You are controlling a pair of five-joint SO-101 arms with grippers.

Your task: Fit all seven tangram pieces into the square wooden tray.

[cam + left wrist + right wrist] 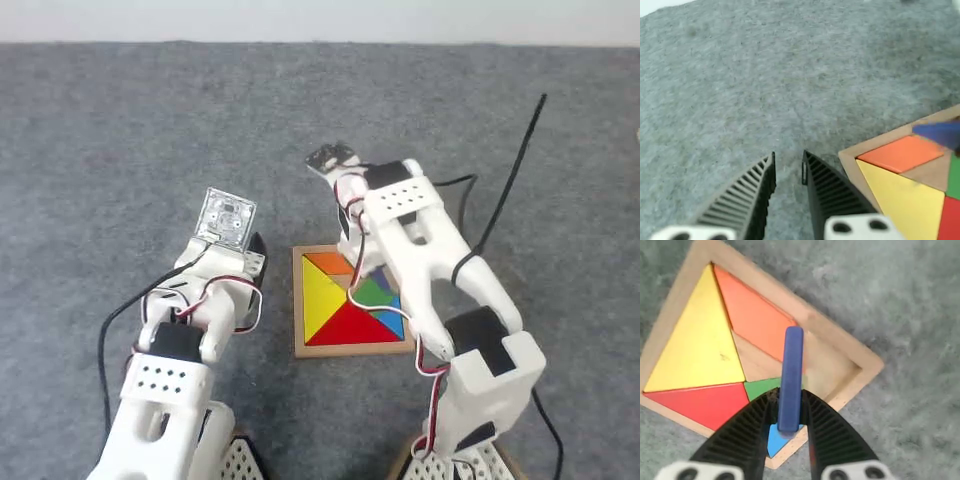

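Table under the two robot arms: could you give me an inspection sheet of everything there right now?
Surface: grey felt mat.
Job's things: wooden tray holds yellow triangle, red triangle, orange piece, green piece, light blue piece; some floor bare; dark blue piece held on edge above it.
Clutter: nothing seen.
Grippers: right gripper shut on the dark blue piece; left gripper slightly open, empty, over the mat beside the tray.
Cables: black cable behind the right arm; second black cable by the left arm.
Surroundings: pale strip beyond the mat.
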